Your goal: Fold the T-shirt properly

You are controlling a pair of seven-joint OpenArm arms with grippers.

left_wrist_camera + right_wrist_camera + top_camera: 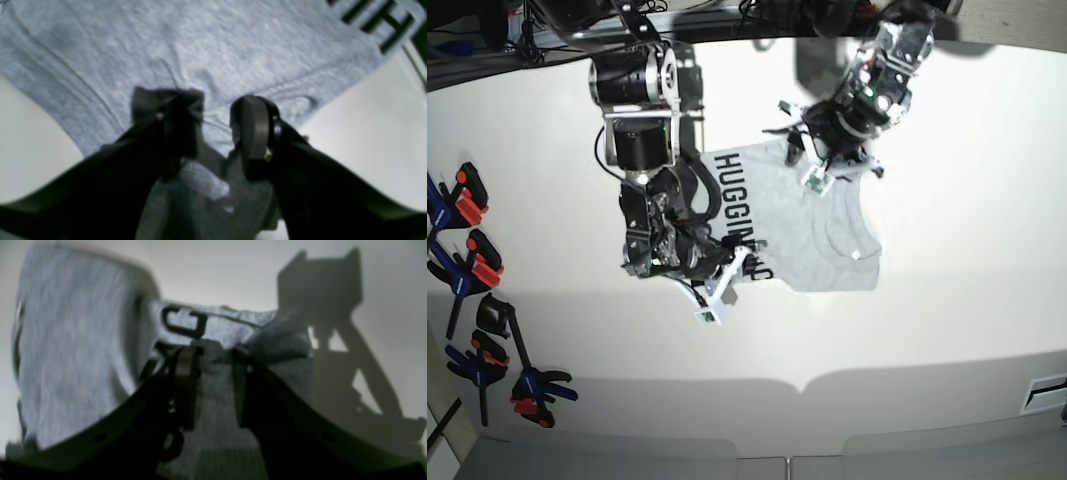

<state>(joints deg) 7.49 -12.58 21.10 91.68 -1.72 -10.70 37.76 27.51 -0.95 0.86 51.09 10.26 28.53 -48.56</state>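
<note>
The light heather-grey T-shirt (827,230) lies on the white table (967,300), partly folded, with black lettering (732,195) along its left edge. My left gripper (812,160) is at the shirt's far edge. In the left wrist view it (213,126) is part open above the shirt (213,50), with the lettering (383,23) at top right. My right gripper (727,265) is at the shirt's near left edge. In the right wrist view it (213,373) is part open above the cloth (73,350), and a black letter (183,321) shows.
Several blue, red and black clamps (467,270) lie along the table's left side. The right arm's motor housing (637,90) stands over the far left of the shirt. Its shadow (333,340) falls on the table. Bare white table surrounds the shirt.
</note>
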